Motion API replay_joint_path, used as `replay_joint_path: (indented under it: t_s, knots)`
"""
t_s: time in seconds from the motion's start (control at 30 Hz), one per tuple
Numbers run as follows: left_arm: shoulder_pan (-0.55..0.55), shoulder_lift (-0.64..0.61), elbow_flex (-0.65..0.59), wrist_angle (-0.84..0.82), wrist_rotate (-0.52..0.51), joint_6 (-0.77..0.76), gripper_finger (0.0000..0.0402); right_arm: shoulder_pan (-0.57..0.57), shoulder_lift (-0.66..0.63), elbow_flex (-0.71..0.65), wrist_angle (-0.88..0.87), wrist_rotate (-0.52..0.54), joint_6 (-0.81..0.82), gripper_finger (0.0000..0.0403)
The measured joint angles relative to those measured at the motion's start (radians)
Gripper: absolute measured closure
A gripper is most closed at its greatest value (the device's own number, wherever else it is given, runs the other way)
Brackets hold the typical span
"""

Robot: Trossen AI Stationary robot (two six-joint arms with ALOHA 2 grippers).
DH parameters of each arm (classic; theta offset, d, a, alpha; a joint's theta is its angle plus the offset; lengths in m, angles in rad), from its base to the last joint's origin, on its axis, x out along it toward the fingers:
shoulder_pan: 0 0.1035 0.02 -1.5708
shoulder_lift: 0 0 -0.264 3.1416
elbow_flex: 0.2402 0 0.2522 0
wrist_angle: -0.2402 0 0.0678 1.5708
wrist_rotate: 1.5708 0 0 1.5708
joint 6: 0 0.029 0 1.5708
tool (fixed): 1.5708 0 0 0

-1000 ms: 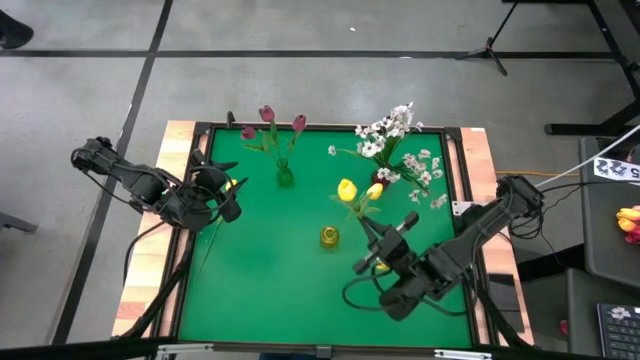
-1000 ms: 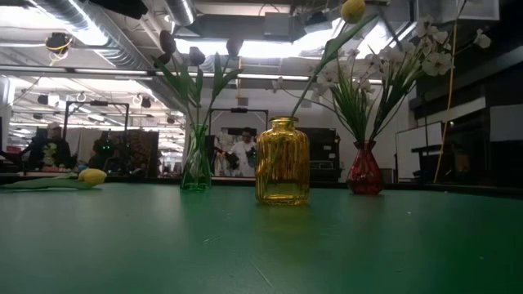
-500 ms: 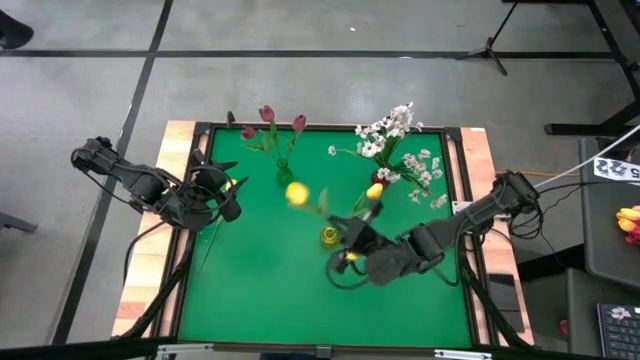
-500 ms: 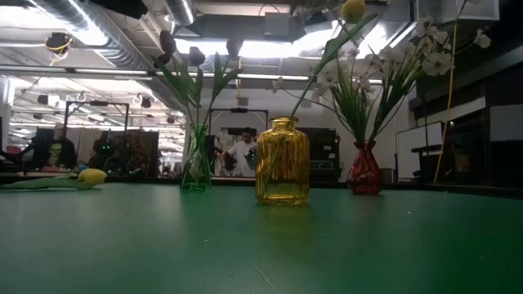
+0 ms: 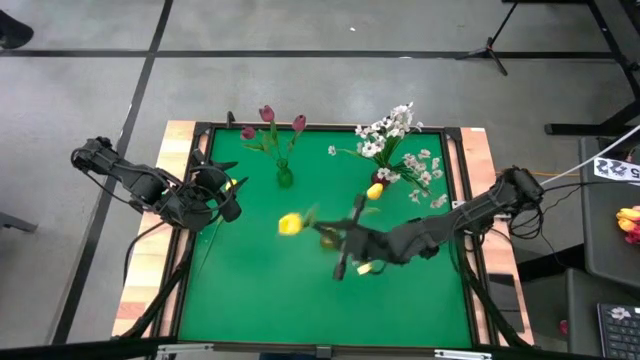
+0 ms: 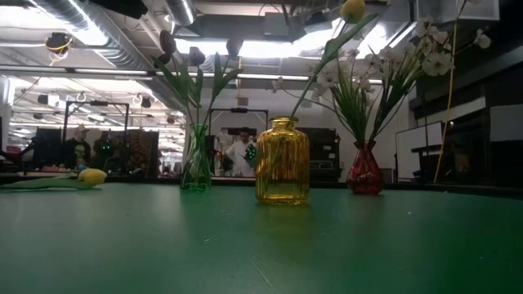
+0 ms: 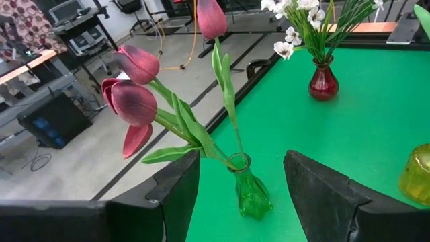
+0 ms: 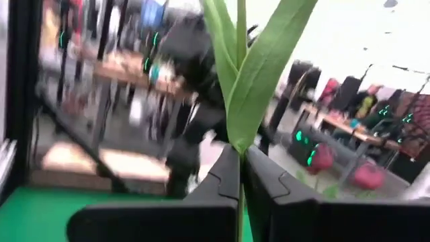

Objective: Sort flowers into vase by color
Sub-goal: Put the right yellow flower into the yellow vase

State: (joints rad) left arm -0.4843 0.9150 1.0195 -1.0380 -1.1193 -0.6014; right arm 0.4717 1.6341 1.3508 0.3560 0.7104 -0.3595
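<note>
My right gripper [image 5: 338, 246] reaches in from the right, over the yellow vase [image 5: 327, 238], and is shut on a yellow tulip whose bloom [image 5: 290, 224] points up. A second yellow tulip [image 5: 375, 190] stands slanting in the yellow vase [image 6: 283, 161]. Maroon tulips [image 5: 267, 116] fill the green vase [image 5: 284, 178], and white sprays [image 5: 392, 130] fill the red vase [image 6: 364, 170]. A third yellow tulip [image 6: 92, 175] lies flat on the mat by my left gripper [image 5: 226, 196], which is open and faces the green vase [image 7: 252, 195]. My right gripper pinches the yellow tulip's green stem [image 8: 240, 191] between its two fingers [image 8: 225, 176], just below where the leaves [image 8: 252, 74] fork. In the high view the flower is lifted clear, held roughly upright above the yellow vase. The stem's lower end is hidden by the gripper.
The three vases stand across the far half of the green mat [image 5: 260, 290], inside a dark raised frame [image 5: 462, 150]. The near half of the mat shows green, with part of my right gripper over it. People [image 6: 242, 153] are in the room beyond the table's far edge.
My right arm has stretched out toward the table's left until its gripper came over the yellow vase, turning as it went. The held yellow tulip swung with it: its bloom moved from beside the red vase leftward, then toward the near edge. The left arm kept still.
</note>
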Motion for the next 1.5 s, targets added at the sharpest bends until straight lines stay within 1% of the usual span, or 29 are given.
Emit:
replay_joint_path:
  t_s: [0.13, 0.2, 0.33, 0.47, 0.6, 0.7, 0.87, 0.97, 1.07, 1.4, 1.5]
  knots:
    - [0.000, 0.000, 0.000, -0.001, 0.000, 0.008, 0.0188, -0.017, -0.123, -0.237, 0.354, -0.037, -0.015, 0.0400]
    - [0.000, 0.000, 0.000, -0.001, 0.000, 0.029, 0.0188, -0.030, -0.183, -0.336, 0.492, -0.108, -0.024, 0.0400]
    - [0.000, 0.000, 0.000, -0.001, 0.000, 0.027, 0.0188, -0.045, -0.273, -0.493, 0.646, -0.197, 0.037, 0.0400]
    - [0.000, 0.000, 0.000, -0.001, 0.000, 0.023, 0.0188, -0.048, -0.257, -0.589, 0.752, -0.215, 0.072, 0.0400]
    - [0.000, 0.000, 0.000, -0.001, 0.000, 0.023, 0.0188, -0.047, -0.207, -0.627, 0.880, -0.217, 0.040, 0.0400]
    - [0.000, 0.000, 0.000, 0.000, 0.000, 0.022, 0.0188, -0.048, -0.169, -0.655, 0.944, -0.217, 0.037, 0.0400]
    - [0.000, 0.000, 0.000, 0.000, 0.000, 0.011, 0.0188, -0.078, -0.099, -0.687, 1.043, -0.214, 0.088, 0.0400]
    - [0.000, 0.000, 0.000, 0.000, 0.000, 0.002, 0.0188, -0.088, -0.072, -0.695, 1.051, -0.212, 0.107, 0.0400]
    - [0.000, 0.000, 0.000, 0.000, 0.000, 0.002, 0.0188, -0.100, -0.044, -0.695, 1.052, -0.185, 0.121, 0.0400]
    - [0.000, 0.000, 0.000, -0.001, 0.000, 0.000, 0.0188, -0.106, 0.020, -0.694, 1.053, -0.178, 0.203, 0.0400]
    - [0.000, 0.000, 0.000, -0.001, 0.000, 0.000, 0.0188, -0.106, 0.046, -0.694, 1.053, -0.140, 0.210, 0.0400]
